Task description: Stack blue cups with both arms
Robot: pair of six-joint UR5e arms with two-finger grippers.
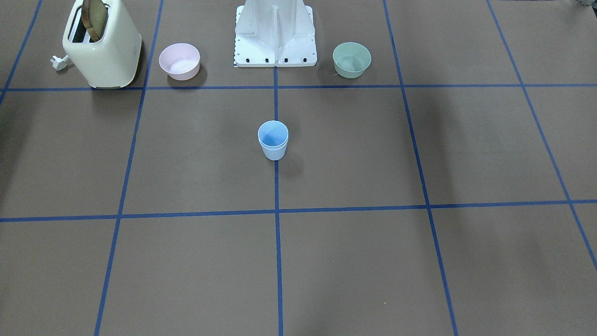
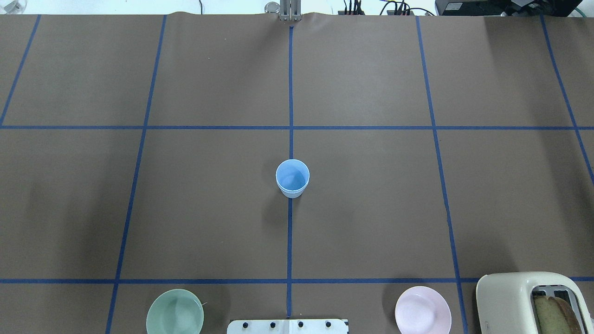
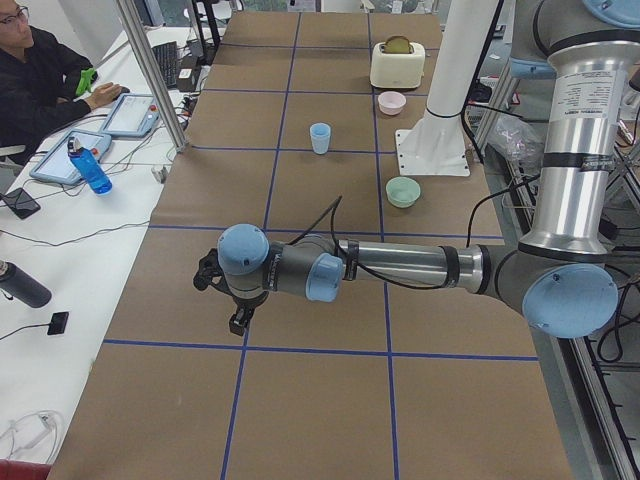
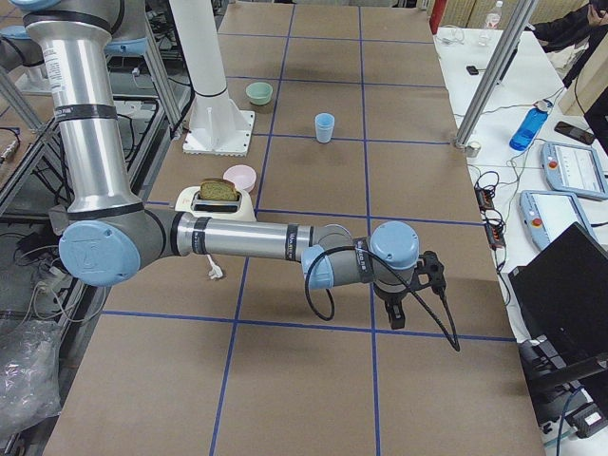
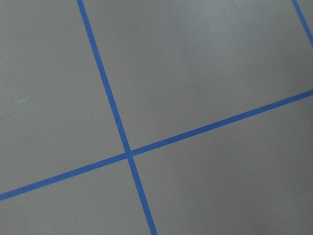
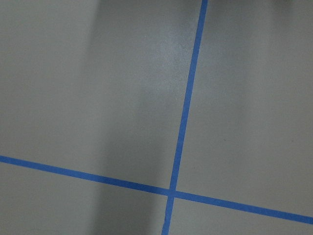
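Observation:
A pale-blue cup stands upright on the centre tape line, also in the overhead view and both side views. A second rim line below its lip looks like one cup nested in another; no separate second cup shows. My left gripper shows only in the exterior left view, high over the table far from the cup. My right gripper shows only in the exterior right view, likewise far from the cup. Both are open. Both wrist views show only brown paper and blue tape.
A pink bowl and a cream toaster with bread stand by the white pedestal on my right side. A mint-green bowl stands on my left side. Operators' desks with tablets and bottles line the far edge.

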